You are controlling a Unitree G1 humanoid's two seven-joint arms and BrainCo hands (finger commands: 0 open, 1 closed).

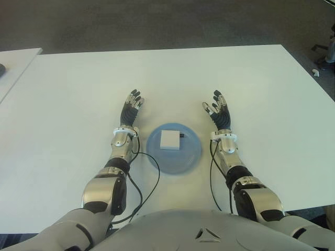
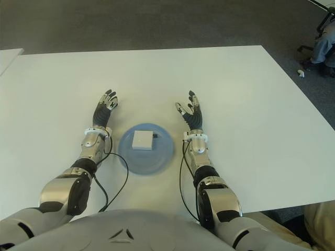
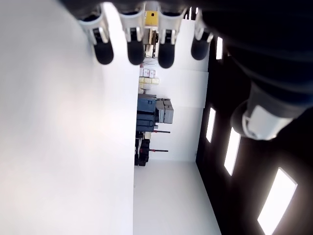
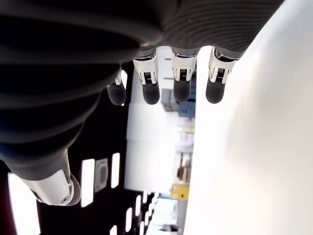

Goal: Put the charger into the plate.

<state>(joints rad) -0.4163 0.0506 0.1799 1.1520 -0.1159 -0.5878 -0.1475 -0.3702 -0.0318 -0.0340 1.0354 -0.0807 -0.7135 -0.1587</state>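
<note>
A white square charger (image 1: 169, 139) with its dark prongs pointing right lies inside the blue plate (image 1: 183, 159) on the white table, just in front of my torso. My left hand (image 1: 131, 108) shows to the left of the plate, fingers stretched out and holding nothing. To the right of the plate my right hand (image 1: 219, 112) is likewise spread and holds nothing. Both wrist views show straight fingertips (image 3: 133, 51) (image 4: 182, 88) with only the table and room beyond them.
The white table (image 1: 68, 94) stretches wide on all sides of the plate. A second table edge (image 1: 15, 57) shows at far left. Black cables (image 1: 141, 188) trail from both wrists toward my torso. A chair base (image 2: 319, 36) stands on the floor at far right.
</note>
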